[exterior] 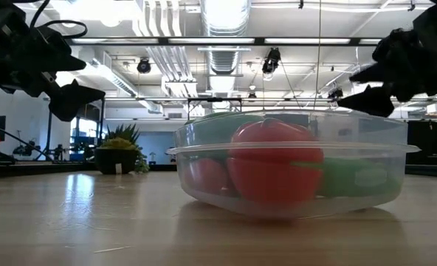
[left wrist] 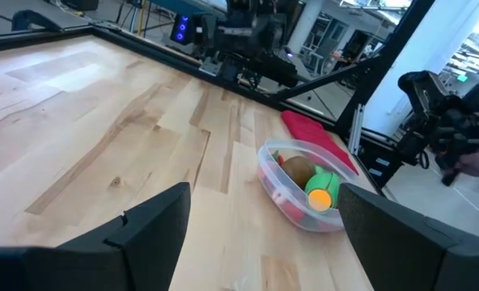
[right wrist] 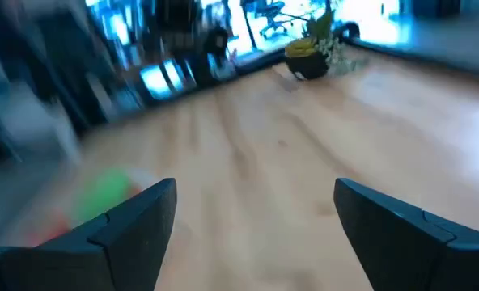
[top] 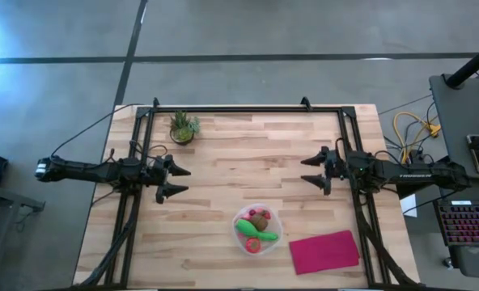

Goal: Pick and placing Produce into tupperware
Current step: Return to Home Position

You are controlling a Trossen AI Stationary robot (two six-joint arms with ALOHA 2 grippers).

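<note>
The round clear tupperware (top: 258, 229) stands on the wooden table near its front edge, with the produce inside: a green piece (top: 252, 229), a brown oval (top: 260, 221) and red pieces (top: 253, 245). It also shows in the low view (exterior: 288, 162) and the left wrist view (left wrist: 303, 187). My left gripper (top: 181, 182) is open and empty above the table's left side. My right gripper (top: 308, 170) is open and empty above the table's right side. Both are well clear of the container.
A small potted green plant (top: 183, 127) stands at the far left of the table. A flat magenta cloth (top: 324, 251) lies at the front right, beside the container. Bare wood lies between the two grippers.
</note>
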